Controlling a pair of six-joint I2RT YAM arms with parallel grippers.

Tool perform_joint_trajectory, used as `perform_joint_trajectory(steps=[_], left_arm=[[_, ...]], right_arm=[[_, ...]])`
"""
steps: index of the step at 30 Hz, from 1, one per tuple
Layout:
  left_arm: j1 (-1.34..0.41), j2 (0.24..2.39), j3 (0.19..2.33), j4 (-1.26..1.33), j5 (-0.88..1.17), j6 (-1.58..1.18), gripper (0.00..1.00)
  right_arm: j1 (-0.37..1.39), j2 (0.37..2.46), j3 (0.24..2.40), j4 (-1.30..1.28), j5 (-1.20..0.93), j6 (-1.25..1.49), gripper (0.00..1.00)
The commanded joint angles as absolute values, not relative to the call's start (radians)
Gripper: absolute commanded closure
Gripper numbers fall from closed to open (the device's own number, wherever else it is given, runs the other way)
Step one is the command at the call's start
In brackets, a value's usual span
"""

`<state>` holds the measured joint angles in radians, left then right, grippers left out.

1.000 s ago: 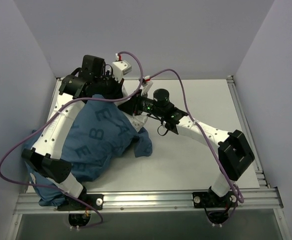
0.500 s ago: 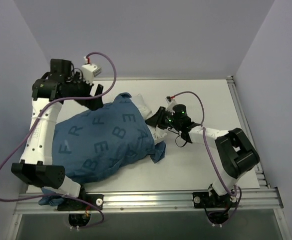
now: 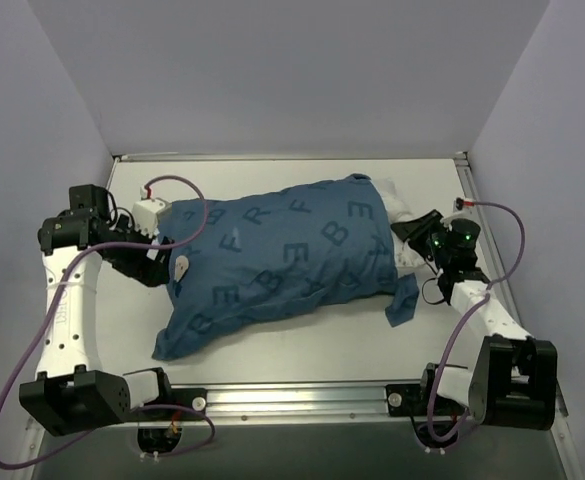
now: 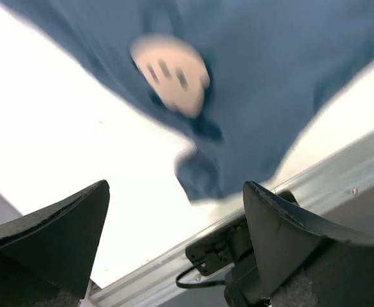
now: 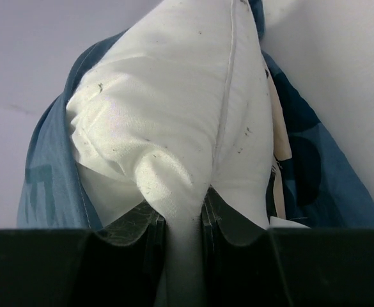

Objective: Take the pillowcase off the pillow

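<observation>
Pinching a white fold of the pillow (image 5: 174, 128) with the right end effector (image 5: 180, 225), jaws narrow and clamped on the cloth, at 3 o'clock on the worktop (image 3: 302, 345). Sheathing most of that pillow, the pillowcase (image 3: 292, 255), stretched across from 9 o'clock to 3 o'clock, with only the white right end bare beside the grip. Trailing flat onto the worktop at 4 o'clock, a loose blue flap (image 3: 404, 300). Holding the left end effector (image 4: 174, 243) spread wide on nothing at 9 o'clock, just beside the pillowcase's left edge, looking at a blurred printed mouse face (image 4: 171, 73).
</observation>
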<state>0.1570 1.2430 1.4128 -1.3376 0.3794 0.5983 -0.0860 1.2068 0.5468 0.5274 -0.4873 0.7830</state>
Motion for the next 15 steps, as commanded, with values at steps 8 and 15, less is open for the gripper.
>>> perform_joint_trajectory(steps=[8, 15], left_arm=[[-0.113, 1.235, 1.034, -1.142, 0.255, 0.683, 0.06], [-0.089, 1.311, 0.959, -0.718, -0.015, 0.597, 0.06]], right_arm=[[-0.086, 1.233, 0.466, 0.614, -0.457, 0.871, 1.0], [-0.08, 1.272, 0.512, 0.583, -0.48, 0.819, 1.0]])
